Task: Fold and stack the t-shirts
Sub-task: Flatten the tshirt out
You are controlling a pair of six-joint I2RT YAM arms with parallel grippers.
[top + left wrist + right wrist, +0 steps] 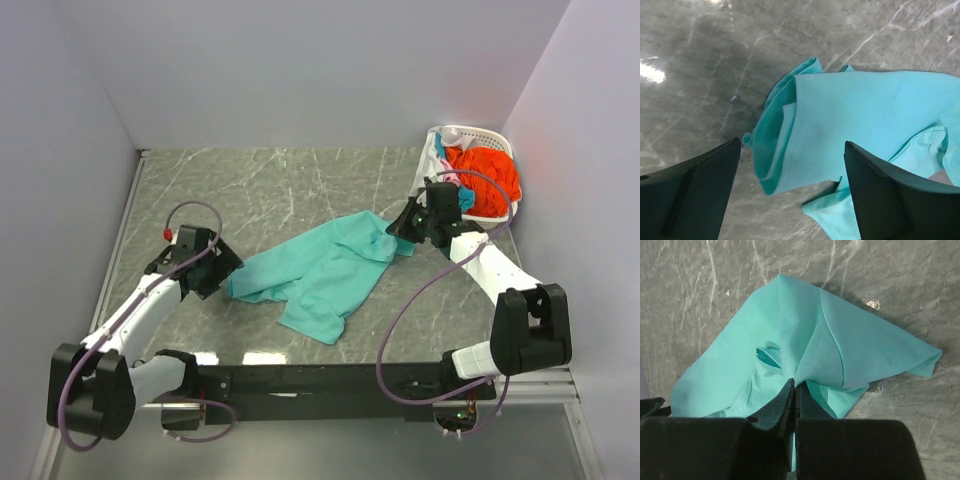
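A teal-green t-shirt [325,272] lies crumpled across the middle of the marble table. My right gripper [400,228] is shut on the shirt's far right part, and the cloth [810,345] bunches up into the pinched jaws [795,385]. My left gripper [222,272] stands open at the shirt's left end. Its two dark fingers [880,195] straddle the folded teal edge [785,145] without touching it. More t-shirts, orange-red [488,170] with bits of blue and pink, fill the basket at the back right.
A white latticed basket [470,135] stands in the far right corner against the wall. Walls close the table [260,190] at the back, left and right. The arm bases and a black rail run along the near edge.
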